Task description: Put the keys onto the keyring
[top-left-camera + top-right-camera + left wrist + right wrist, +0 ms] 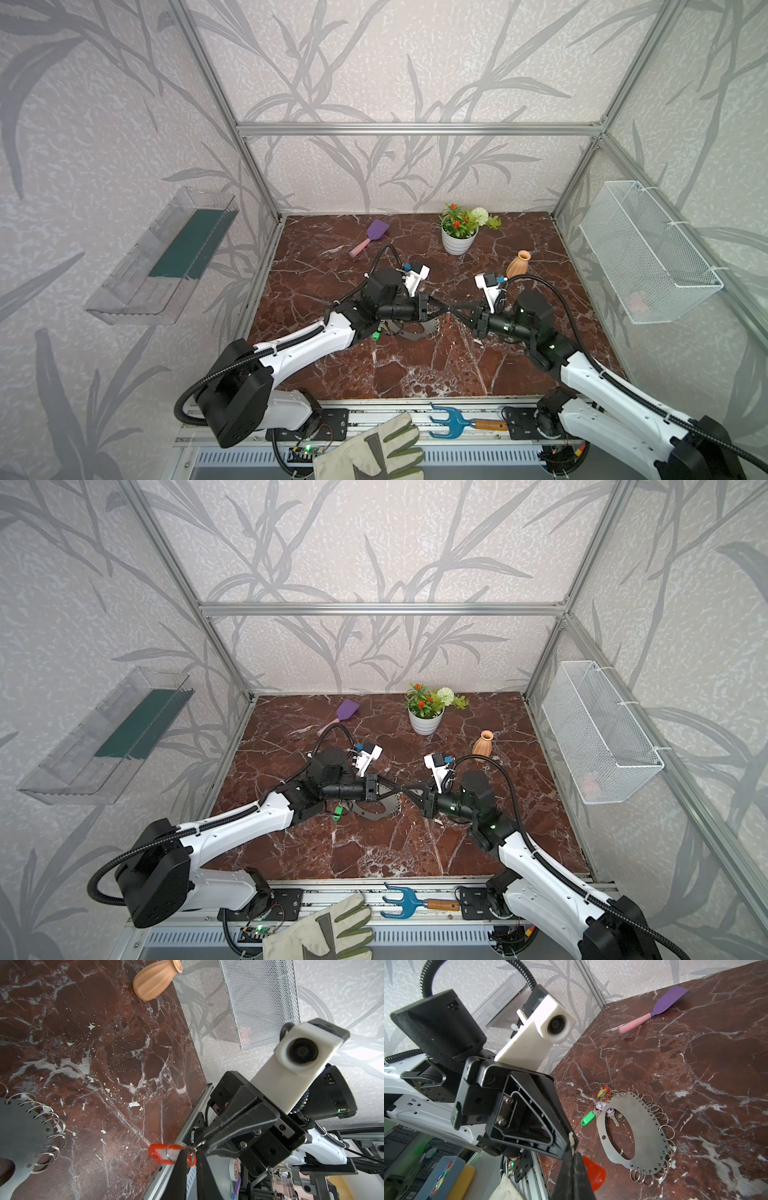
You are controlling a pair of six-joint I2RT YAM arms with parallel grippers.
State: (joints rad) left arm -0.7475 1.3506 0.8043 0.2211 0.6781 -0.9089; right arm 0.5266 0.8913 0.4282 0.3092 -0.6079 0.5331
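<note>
Red key tag (158, 1151) aloft over the table (415, 374), its silver loop (176, 1143) pinched in the fully closed right gripper (200, 1144); left gripper (191, 1152) nearly closed beside it, grip unclear; keyring (633, 1132) flat below, green tag (587, 1118) by one end

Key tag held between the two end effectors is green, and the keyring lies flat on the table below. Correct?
Not quite: the held key tag is red, as the left wrist view shows. A green tag lies beside the keyring, which does lie flat on the table.
</note>
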